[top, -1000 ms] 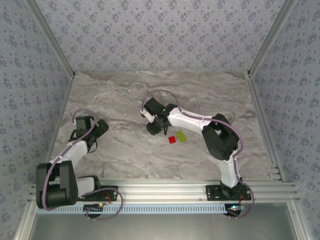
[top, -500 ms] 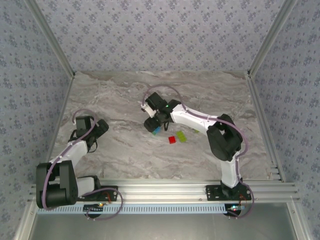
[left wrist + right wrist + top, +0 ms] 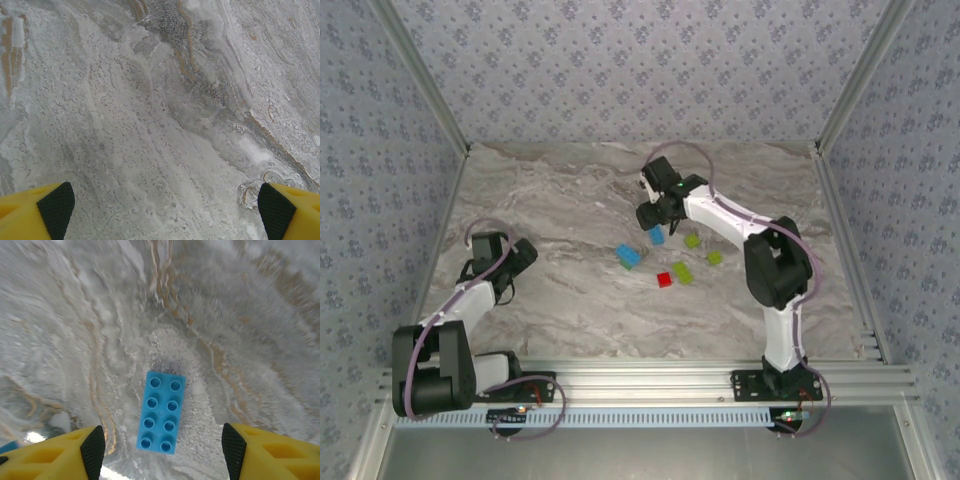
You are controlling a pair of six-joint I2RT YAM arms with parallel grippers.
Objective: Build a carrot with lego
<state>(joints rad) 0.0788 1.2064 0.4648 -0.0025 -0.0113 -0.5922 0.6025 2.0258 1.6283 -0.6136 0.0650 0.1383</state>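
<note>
My right gripper [image 3: 653,214] hangs with its jaws apart and empty, either side of a blue brick [image 3: 161,412] without touching it. Just beside it, mid-table, lie a second blue brick [image 3: 629,256] stacked on a green one, a red brick [image 3: 664,279] and three yellow-green bricks [image 3: 682,271], all well clear of the edges. My left gripper [image 3: 162,205] gapes wide and empty over bare table [image 3: 550,200].

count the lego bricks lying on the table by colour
light blue bricks: 2
red brick: 1
yellow-green bricks: 3
green brick: 1
total: 7 bricks seen from the top view
</note>
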